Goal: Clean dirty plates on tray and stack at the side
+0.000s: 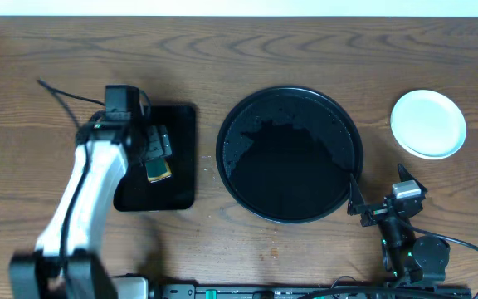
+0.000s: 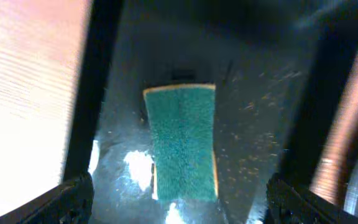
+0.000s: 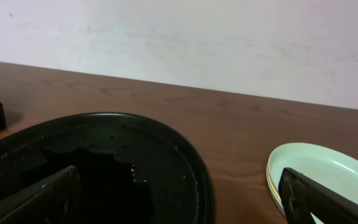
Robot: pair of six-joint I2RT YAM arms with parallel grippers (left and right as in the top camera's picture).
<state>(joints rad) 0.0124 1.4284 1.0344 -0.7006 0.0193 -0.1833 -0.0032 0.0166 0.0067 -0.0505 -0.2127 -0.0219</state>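
From above, the round tray (image 1: 289,170) lay bare on the counter (image 1: 239,50), with the plates (image 1: 428,124) stacked to its far right, so the cleaning looked done. The left wrist view showed the left claw (image 2: 180,196) spread wide over the sponge (image 2: 182,143), apparently parked on the small rectangular tray (image 2: 260,124). At the right wrist, the right claw (image 3: 179,199) gaped empty between the round tray and the plates.

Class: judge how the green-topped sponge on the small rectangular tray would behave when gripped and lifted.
The green-topped, yellow-backed rectangular sponge looks fibrous and soft, so it probably squashes when squeezed. Lying flat, it should not roll. The small rectangular black tray glistens, so the sponge may be damp.
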